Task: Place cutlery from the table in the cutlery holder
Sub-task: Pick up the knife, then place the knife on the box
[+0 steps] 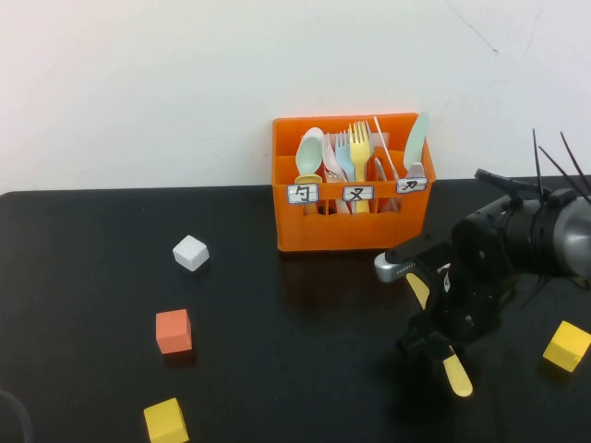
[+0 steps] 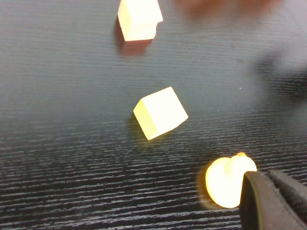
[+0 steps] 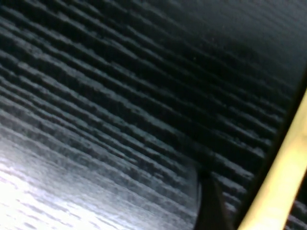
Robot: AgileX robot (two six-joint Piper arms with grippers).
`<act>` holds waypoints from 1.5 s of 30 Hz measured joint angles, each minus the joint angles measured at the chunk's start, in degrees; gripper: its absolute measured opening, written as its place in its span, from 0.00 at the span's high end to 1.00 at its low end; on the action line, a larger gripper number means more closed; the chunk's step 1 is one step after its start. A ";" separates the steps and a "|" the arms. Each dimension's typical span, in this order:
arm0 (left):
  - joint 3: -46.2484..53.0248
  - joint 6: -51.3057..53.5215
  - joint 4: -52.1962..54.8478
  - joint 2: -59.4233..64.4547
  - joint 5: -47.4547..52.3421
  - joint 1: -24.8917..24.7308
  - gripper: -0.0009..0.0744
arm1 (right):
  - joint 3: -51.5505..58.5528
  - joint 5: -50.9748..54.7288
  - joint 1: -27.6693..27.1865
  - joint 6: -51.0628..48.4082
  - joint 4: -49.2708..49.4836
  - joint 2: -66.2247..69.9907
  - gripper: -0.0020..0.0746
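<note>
Right end effector is positioned low over the black table, right of centre, in front of and slightly right of the orange cutlery holder. A yellow knife is seen at its fingers, lying diagonally, one end protruding toward the camera, the other end visible just under the silver wrist part. Whether the fingers are actually clamped on it cannot be told; in the right wrist view only a yellow strip is seen along the frame edge over the table grain.

Holder is placed at the back of the table against the white wall. Already standing in it: mint-green spoon, yellow fork, mint-green knife in the right compartment, plus some pale pieces between them. Three white labels are fixed to its front.

Left end effector is closed, nothing held, parked near the table's near-left area beside a yellow cube and a small round yellow object.

Scattered on the table: white cube, orange-red cube, yellow cube at far right.
</note>
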 joint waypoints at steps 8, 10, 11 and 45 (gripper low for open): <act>0.00 0.13 0.00 0.00 -0.65 0.00 0.99 | -0.57 0.70 0.00 -1.01 0.78 0.71 0.76; 0.00 0.13 0.00 0.00 -0.65 0.00 0.99 | -0.57 0.83 0.00 -1.01 0.78 0.71 0.79; 0.00 0.13 0.00 0.00 -0.65 0.00 0.99 | -0.65 0.83 0.00 -1.01 0.78 0.71 0.79; 0.00 0.13 0.00 0.00 -2.13 0.00 0.99 | 0.56 -10.49 -0.14 -22.15 13.47 -26.23 0.80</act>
